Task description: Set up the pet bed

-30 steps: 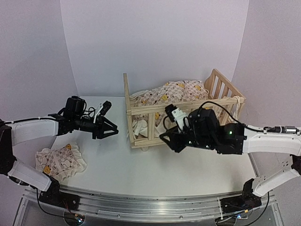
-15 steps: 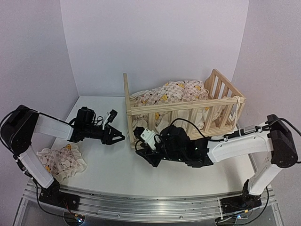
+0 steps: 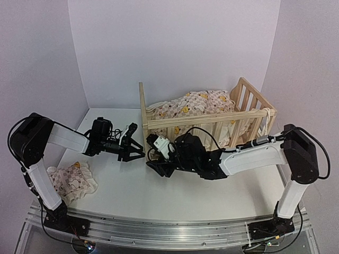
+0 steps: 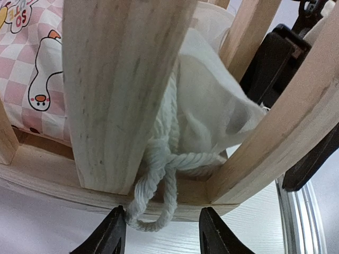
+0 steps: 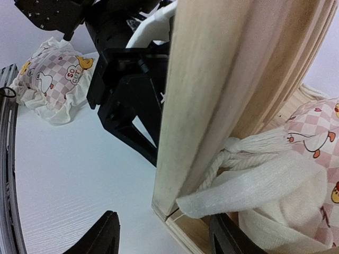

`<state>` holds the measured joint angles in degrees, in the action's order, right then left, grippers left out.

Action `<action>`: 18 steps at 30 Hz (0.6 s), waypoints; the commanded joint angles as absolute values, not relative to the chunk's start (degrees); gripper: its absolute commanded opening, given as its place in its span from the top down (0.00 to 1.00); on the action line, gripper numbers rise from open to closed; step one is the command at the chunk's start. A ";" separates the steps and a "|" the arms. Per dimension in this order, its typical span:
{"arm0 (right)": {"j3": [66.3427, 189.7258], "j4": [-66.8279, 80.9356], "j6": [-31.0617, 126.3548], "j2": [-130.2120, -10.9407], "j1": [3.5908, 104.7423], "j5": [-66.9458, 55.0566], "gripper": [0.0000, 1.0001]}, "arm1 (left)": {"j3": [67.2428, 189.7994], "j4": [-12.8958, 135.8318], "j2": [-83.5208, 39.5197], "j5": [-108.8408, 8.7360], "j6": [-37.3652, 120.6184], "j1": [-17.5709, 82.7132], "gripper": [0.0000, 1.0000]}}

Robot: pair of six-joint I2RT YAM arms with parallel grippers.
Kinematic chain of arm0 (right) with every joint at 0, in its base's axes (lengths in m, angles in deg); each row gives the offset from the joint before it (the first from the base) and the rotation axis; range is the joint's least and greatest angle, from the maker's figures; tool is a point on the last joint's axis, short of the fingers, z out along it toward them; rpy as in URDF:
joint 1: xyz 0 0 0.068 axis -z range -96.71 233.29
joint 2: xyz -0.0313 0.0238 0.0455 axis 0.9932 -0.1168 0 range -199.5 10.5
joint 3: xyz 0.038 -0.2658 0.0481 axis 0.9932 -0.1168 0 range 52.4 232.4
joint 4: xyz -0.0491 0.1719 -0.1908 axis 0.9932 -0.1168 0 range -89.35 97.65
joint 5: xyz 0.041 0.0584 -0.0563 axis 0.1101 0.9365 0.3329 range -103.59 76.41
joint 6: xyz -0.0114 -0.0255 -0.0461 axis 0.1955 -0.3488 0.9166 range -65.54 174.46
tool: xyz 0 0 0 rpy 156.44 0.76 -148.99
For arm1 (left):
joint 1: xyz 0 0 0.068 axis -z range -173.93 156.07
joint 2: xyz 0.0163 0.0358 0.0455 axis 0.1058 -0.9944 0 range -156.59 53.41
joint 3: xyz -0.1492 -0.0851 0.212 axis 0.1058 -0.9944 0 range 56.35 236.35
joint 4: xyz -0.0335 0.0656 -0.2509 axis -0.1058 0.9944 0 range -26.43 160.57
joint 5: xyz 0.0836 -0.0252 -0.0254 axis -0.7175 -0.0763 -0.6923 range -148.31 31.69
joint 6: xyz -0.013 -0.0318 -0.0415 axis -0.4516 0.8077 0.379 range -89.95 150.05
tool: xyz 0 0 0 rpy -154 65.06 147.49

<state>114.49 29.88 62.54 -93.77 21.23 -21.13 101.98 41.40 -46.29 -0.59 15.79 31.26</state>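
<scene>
Left hand spread, nothing pinched between its black fingertips. Just ahead of it, touching neither tip, a loop of cream twisted cord knotted round the foot of a light pine corner post. Behind the post, white ruffled cloth bulging out between the slats. Further in and to that hand's left, the pink-and-white checked cushion printed with ducks, lying inside the slatted pine crib frame.

Right hand likewise apart and holding nothing (same corner, met from the other side), close to the post's base and low over the white table. Facing it just past the post, the left hand. Well back from the left hand, toward the table's near edge, a small ruffled pillow in the same duck check, flat on the table.
</scene>
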 commanded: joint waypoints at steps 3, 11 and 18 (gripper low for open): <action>117.89 34.32 61.63 -96.87 21.76 -20.60 0.35 | 104.48 36.72 -47.11 4.60 17.37 30.86 0.63; 118.77 34.94 57.69 -99.28 23.76 -17.46 0.35 | 103.85 36.01 -47.03 2.90 17.78 31.12 0.94; 118.17 34.84 54.92 -100.21 24.20 -14.09 0.58 | 103.51 39.39 -45.22 1.58 19.42 30.98 1.00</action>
<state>116.71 33.60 59.59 -98.71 22.56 -16.48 102.28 38.41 -47.08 1.94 18.21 30.86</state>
